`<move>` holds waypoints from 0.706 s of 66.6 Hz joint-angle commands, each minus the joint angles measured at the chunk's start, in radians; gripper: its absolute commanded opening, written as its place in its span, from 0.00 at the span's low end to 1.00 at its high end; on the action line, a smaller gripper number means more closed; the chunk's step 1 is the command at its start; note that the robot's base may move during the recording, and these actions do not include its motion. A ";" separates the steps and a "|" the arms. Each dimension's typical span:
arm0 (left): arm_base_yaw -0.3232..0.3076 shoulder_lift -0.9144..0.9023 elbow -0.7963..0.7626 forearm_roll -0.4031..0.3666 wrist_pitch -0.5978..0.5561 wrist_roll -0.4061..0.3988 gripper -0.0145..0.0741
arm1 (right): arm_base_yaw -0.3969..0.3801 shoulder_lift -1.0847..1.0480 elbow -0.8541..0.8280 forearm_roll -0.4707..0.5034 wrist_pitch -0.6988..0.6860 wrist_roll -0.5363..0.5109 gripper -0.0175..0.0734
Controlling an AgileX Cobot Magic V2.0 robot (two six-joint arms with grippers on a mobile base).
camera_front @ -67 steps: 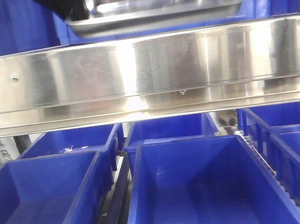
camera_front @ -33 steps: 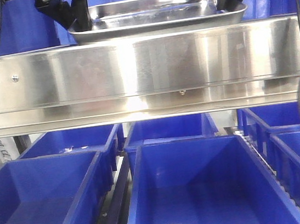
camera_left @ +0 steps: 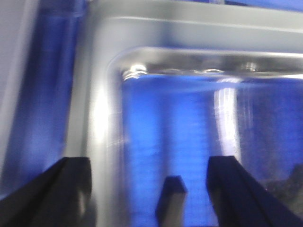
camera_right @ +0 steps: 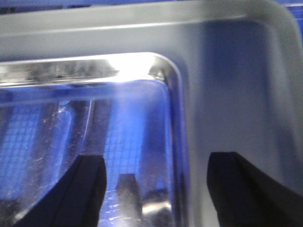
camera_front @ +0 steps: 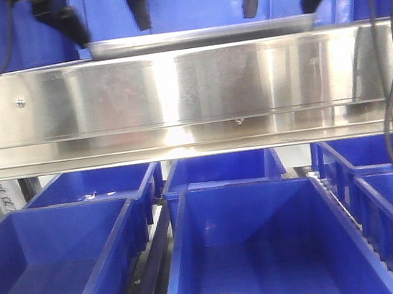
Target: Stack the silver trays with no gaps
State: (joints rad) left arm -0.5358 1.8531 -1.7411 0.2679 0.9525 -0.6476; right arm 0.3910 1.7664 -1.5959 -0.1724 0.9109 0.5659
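Silver tray (camera_front: 196, 37) lying flat behind shelf rail (camera_front: 189, 90), long axis left-right. Left gripper (camera_left: 149, 189) and right gripper (camera_right: 156, 189) above opposite ends, jaws spread wide, holding nothing, equally near.

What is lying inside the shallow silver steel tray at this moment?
Both wrist views show nothing lying in the shallow silver steel tray: only blue reflections on its shiny floor. The front view shows just its rim above the broad shiny steel rail, which hides whatever is beneath it.
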 commanded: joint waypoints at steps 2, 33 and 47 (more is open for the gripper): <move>0.005 -0.002 -0.007 0.014 0.000 -0.010 0.64 | -0.009 -0.005 -0.006 -0.024 -0.009 -0.006 0.58; -0.027 -0.128 -0.138 0.079 0.007 0.053 0.18 | -0.009 -0.129 -0.068 -0.024 0.043 -0.041 0.17; -0.075 -0.230 -0.082 0.082 -0.053 0.053 0.18 | -0.001 -0.260 0.000 0.018 -0.017 -0.169 0.17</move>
State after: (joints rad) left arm -0.5881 1.6707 -1.8547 0.3431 0.9459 -0.5991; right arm 0.3871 1.5642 -1.6402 -0.1690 0.9405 0.4614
